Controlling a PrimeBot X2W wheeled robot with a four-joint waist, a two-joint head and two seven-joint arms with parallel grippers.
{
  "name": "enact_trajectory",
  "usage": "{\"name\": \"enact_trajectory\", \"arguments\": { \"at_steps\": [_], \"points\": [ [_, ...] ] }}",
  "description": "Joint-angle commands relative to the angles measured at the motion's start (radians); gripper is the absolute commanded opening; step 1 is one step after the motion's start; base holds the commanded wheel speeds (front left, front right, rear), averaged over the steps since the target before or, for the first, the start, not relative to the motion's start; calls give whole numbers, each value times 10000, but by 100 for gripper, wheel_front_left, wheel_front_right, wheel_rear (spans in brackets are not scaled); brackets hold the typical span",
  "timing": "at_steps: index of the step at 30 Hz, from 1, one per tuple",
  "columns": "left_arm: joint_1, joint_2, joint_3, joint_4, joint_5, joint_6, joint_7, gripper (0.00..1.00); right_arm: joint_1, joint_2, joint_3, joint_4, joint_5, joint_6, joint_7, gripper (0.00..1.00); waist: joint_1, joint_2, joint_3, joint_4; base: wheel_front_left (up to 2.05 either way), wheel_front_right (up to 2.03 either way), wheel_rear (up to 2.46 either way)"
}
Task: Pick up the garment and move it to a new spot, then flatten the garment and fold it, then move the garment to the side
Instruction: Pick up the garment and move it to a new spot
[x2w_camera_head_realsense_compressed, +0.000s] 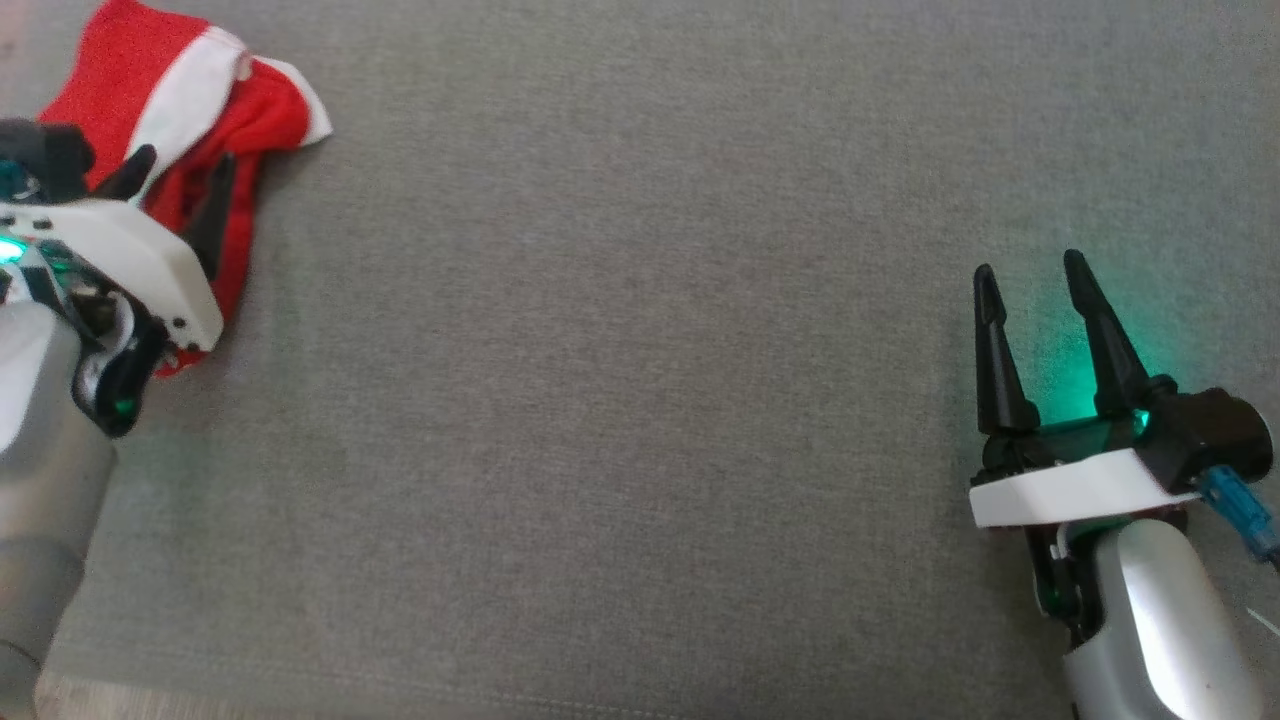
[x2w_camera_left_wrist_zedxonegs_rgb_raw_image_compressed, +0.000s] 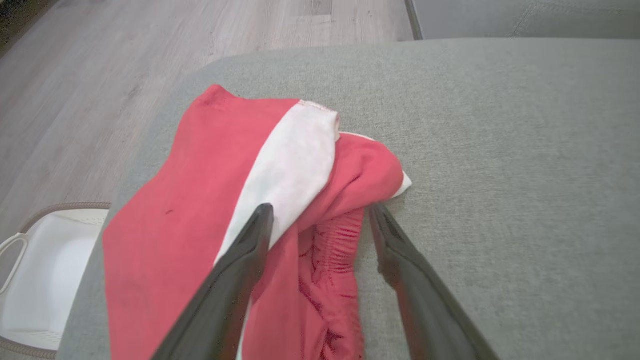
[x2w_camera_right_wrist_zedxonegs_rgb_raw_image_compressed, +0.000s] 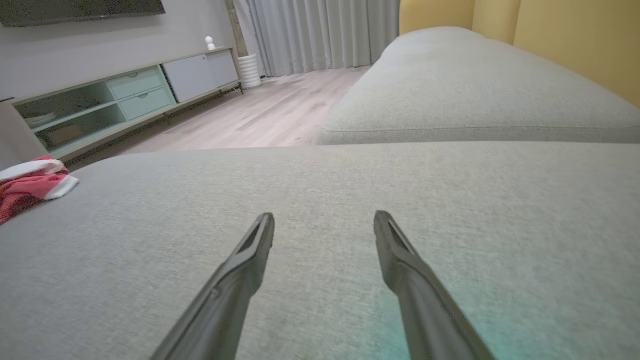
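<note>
While your right gripper (x2w_camera_head_realsense_compressed: 1030, 270) hovers spread over bare cushion (x2w_camera_head_realsense_compressed: 640, 400), your left gripper (x2w_camera_left_wrist_zedxonegs_rgb_raw_image_compressed: 321, 210) hangs wide open over the garment (x2w_camera_left_wrist_zedxonegs_rgb_raw_image_compressed: 200, 175), holding nothing. The red-and-white cloth lies bunched at the cushion's rounded corner. Close too shallow and you'll likely pinch one layer only. Drag outward and it could slip off toward the basket (x2w_camera_left_wrist_zedxonegs_rgb_raw_image_compressed: 45, 270) below.

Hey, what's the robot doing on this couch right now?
A crumpled red and white garment lies near the far left corner of a grey sofa cushion. The robot's left gripper is at it, jaws open around a bunched fold but nothing gripped yet. The right gripper is open too, over bare cushion well off to the right. The garment is not yet flattened or folded.
</note>
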Motion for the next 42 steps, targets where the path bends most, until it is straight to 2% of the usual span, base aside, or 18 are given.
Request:
{"name": "enact_trajectory", "arguments": {
  "at_steps": [1, 7, 8, 9, 13, 21, 26, 33, 42],
  "points": [
    [-509, 648, 291, 48, -53, 19, 75, 100, -185, -64, 214, -359, -69, 65, -56, 100, -3, 0, 225, -191, 0, 0, 0],
    [-1200, 501, 56, 1498, -143, 19, 207, 100, -195, -56, 367, -313, -60, 65, -58, 100, -3, 0, 310, -283, 0, 0, 0],
    [-1268, 450, 2, 1644, -180, 19, 206, 36, -192, -56, 381, -301, -55, 65, -59, 100, -3, 0, 303, -283, 0, 0, 0],
    [-1326, 412, -68, 1737, -209, 19, 162, 0, -190, -57, 390, -286, -53, 65, -59, 100, -3, 0, 292, -281, 0, 0, 0],
    [-1514, 416, -344, 1726, -444, 19, -248, 0, -214, -69, 405, -202, -36, 65, -62, 100, -3, 0, 209, -274, 0, 0, 0],
    [-2109, 811, -437, 1395, -342, 19, -2499, 0, -174, 33, 591, 104, 101, 65, -84, 100, -3, 0, -512, -356, 0, 0, 0],
    [-2228, 1024, -692, 823, -36, 19, -3224, 0, -75, 138, 606, 361, 289, 65, -101, 100, -3, 0, -1189, -557, 0, 0, 0],
    [-1974, 937, -1228, -664, 289, 58, -3262, 0, 158, 230, 581, 437, 461, 65, -107, 100, -3, 0, -1881, -815, 0, 0, 0],
    [-765, 238, -1895, -3610, 190, 716, -2512, 0, 118, 275, 808, 380, 588, 65, -109, 100, -3, 0, -2349, -1799, 0, 0, 0]
  ]
}}
